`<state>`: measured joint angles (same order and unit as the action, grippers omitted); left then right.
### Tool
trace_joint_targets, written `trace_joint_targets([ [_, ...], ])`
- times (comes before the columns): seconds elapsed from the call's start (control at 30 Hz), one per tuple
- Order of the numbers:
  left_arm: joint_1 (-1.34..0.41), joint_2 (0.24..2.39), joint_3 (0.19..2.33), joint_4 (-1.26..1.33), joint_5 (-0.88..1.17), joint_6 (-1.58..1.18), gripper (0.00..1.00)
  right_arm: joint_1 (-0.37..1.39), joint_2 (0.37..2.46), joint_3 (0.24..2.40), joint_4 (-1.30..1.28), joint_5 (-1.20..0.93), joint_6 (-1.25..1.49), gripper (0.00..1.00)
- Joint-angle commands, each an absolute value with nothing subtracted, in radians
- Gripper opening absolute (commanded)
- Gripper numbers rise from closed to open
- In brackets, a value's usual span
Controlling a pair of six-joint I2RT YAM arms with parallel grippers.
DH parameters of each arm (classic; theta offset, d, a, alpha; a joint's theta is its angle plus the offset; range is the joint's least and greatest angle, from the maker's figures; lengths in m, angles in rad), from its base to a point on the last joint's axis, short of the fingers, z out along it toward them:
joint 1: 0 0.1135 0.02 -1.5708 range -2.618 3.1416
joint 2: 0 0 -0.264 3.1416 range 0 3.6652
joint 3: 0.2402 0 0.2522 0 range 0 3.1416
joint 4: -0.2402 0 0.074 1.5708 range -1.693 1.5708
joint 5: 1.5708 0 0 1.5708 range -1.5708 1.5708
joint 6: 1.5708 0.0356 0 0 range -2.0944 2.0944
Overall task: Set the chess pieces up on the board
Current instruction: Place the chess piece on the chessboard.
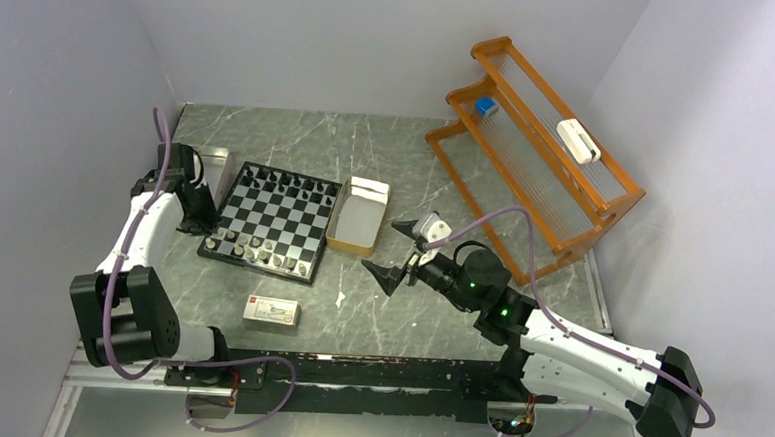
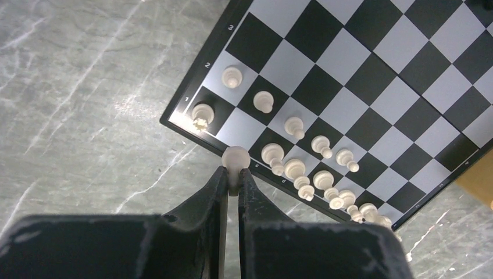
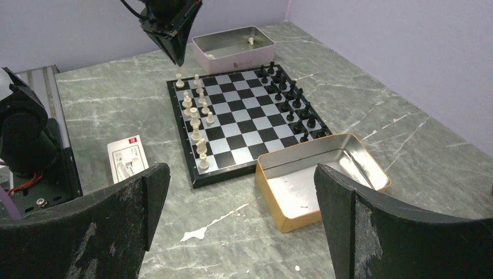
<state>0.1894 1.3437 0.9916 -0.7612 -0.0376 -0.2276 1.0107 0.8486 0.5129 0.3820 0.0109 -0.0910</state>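
The board (image 1: 283, 218) lies left of centre, with black chess pieces (image 1: 285, 183) along its far rows and pale ones (image 1: 257, 252) along its near rows. In the left wrist view several pale pieces (image 2: 295, 124) stand near the board's (image 2: 372, 75) corner. My left gripper (image 2: 233, 174) is shut on one pale piece (image 2: 236, 158), whose round end pokes out past the fingertips over the board's rim. That gripper (image 1: 208, 224) hovers at the board's near-left corner. My right gripper (image 1: 394, 251) stands wide open to the right of the tan box, nothing between its fingers (image 3: 145, 192).
An open tan box (image 1: 357, 217) sits against the board's right side. A shallow metal tin (image 3: 232, 43) holding two pale pieces lies left of the board. A white-and-red carton (image 1: 270, 313) is in front of the board. An orange rack (image 1: 537, 156) stands at back right.
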Motion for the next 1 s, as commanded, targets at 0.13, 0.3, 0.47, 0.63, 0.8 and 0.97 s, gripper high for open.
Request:
trace_joint_targets([
  [0.13,0.196,1.402,0.968,-0.706,0.037,-0.245,0.11,1.008,0.835,0.517,0.388,0.004,-0.093,1.00],
  [0.3,0.196,1.440,0.947,-0.685,0.041,-0.264,0.11,1.009,0.833,0.515,0.384,0.004,-0.089,1.00],
  [0.47,0.196,1.470,0.929,-0.671,0.046,-0.279,0.11,1.008,0.833,0.516,0.383,0.005,-0.094,1.00],
  [0.63,0.196,1.473,0.929,-0.668,0.020,-0.277,0.11,1.008,0.832,0.527,0.370,0.003,-0.107,1.00],
  [0.8,0.196,1.448,0.918,-0.638,0.003,-0.259,0.10,1.008,0.822,0.519,0.373,0.005,-0.112,1.00],
  [0.97,0.196,1.468,0.907,-0.630,0.002,-0.261,0.12,1.009,0.814,0.507,0.381,0.005,-0.093,1.00],
])
